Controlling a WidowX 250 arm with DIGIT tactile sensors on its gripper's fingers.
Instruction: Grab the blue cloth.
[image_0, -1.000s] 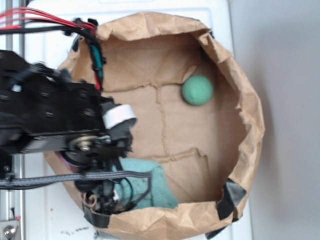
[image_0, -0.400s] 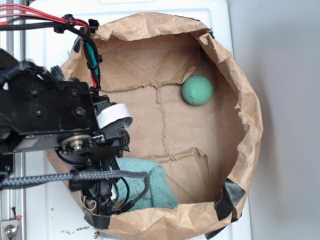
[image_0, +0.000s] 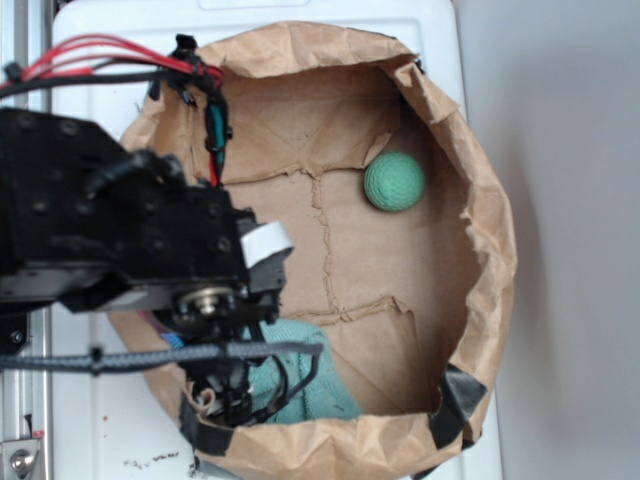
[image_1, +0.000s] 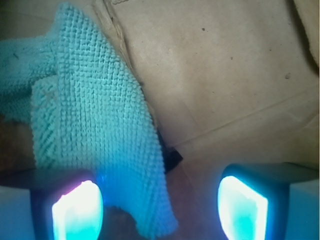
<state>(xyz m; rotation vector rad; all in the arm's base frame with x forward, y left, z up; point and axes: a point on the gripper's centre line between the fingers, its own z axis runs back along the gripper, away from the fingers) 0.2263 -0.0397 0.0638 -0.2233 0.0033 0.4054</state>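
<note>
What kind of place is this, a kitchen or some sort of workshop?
Probably a robot test bench: a brown paper-lined bin on a white surface holds only a blue cloth and a green ball, with a black robot arm's gripper above.

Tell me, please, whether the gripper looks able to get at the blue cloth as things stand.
Probably yes. The gripper is open just over the blue cloth, whose edge hangs between the fingers beside one pad. Nothing lies between them; the green ball sits well away.

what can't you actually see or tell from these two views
- Exterior view: most of the blue cloth is hidden under the arm; the fingers are hidden too.
- Wrist view: the cloth's left part is cut off by the frame edge; the fingers glow, blurred. The gripper is open.
- Wrist view: the green ball is out of frame.
</note>
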